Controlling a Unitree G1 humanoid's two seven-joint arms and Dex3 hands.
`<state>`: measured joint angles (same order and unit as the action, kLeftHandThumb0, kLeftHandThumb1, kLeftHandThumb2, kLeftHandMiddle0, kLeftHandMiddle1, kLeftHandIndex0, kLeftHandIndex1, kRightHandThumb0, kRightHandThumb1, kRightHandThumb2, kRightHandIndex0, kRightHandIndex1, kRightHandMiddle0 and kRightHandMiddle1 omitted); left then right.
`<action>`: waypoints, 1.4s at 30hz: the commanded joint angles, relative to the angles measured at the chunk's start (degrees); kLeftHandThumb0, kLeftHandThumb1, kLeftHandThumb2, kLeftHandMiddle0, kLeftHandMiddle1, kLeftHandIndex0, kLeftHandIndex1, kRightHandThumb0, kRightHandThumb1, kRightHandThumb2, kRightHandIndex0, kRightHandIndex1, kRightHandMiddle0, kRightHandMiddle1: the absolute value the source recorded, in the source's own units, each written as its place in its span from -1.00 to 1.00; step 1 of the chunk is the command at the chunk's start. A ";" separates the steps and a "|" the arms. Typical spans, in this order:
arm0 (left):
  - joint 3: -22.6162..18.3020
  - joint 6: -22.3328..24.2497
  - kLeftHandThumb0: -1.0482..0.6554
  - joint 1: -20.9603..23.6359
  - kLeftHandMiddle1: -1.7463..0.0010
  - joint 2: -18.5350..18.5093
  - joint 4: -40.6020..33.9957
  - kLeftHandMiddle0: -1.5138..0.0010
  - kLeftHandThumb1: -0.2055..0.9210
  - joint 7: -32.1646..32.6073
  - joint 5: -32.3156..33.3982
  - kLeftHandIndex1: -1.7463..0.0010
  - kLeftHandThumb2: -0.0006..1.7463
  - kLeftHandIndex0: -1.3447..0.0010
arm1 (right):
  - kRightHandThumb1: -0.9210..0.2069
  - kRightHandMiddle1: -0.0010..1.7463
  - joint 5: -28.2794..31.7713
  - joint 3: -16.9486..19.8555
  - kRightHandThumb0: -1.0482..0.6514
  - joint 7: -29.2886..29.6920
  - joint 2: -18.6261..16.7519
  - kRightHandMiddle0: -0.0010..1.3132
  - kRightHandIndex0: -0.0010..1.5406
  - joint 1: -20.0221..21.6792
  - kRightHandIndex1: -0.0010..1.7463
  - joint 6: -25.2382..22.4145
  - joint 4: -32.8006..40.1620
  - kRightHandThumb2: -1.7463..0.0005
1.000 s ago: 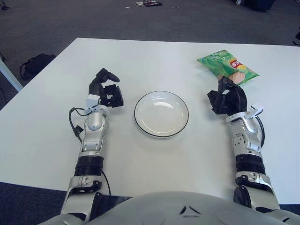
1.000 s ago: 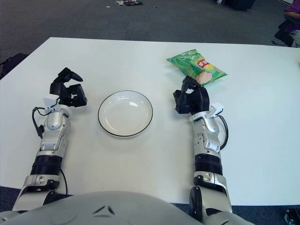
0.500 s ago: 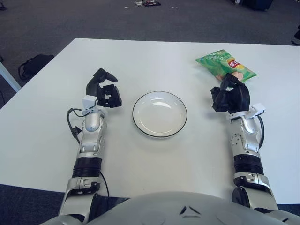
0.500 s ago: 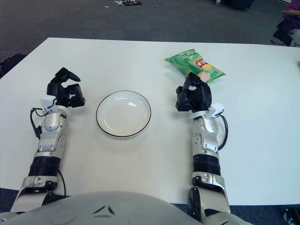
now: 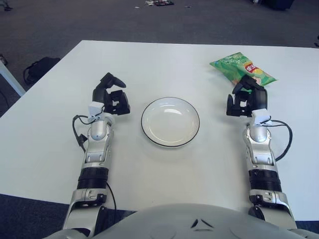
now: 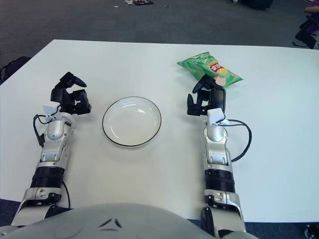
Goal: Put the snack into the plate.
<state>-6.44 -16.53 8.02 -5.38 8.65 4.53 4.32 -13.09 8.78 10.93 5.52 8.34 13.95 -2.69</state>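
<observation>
White table with an empty plate between two robot hands and a snack bag at the far right.

A white table [image 5: 164, 59] is seen from above, with a white, dark-rimmed plate [image 5: 170, 121] lying empty at its middle. A green snack bag [image 5: 238, 66] is laid flat on the table far right of the plate, well apart from it; a red and yellow logo is printed on it, but its writing cannot be read. The right hand [image 5: 246, 97] is placed just at the bag's near edge, its fingers loosely spread and nothing grasped; contact with the bag cannot be told. The left hand [image 5: 112, 97] is shown left of the plate, fingers relaxed and holding nothing.
</observation>
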 commanded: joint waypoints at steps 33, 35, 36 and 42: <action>1.08 -0.50 -0.44 -7.33 -1.00 3.32 4.95 -0.90 -0.43 0.24 -2.46 -1.00 0.79 -0.17 | -0.21 1.00 -24.54 -8.34 -0.27 12.93 19.13 -0.26 0.41 12.36 1.00 -0.68 -11.33 -0.28; 1.02 -0.55 -0.44 -7.33 -1.00 3.29 5.00 -0.90 -0.42 0.31 -2.61 -1.00 0.79 -0.17 | -0.21 1.00 -26.54 -9.35 -0.27 14.78 20.52 -0.26 0.43 13.68 1.00 0.07 -13.39 -0.28; 0.98 -0.56 -0.44 -7.36 -1.00 3.28 4.99 -0.90 -0.42 0.30 -2.63 -1.00 0.79 -0.17 | -0.21 1.00 -26.99 -9.66 -0.27 15.35 20.85 -0.26 0.44 14.00 1.00 0.29 -13.95 -0.28; 0.88 -0.46 -0.44 -7.45 -1.00 3.27 5.05 -0.89 -0.42 0.16 -2.57 -1.00 0.79 -0.17 | -0.24 1.00 -30.98 -12.35 -0.27 17.86 24.82 -0.28 0.31 17.95 1.00 0.78 -19.58 -0.25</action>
<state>-6.06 -17.06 8.24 -4.86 9.29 4.49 1.74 -41.67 -2.15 27.31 27.65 23.44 14.10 -19.50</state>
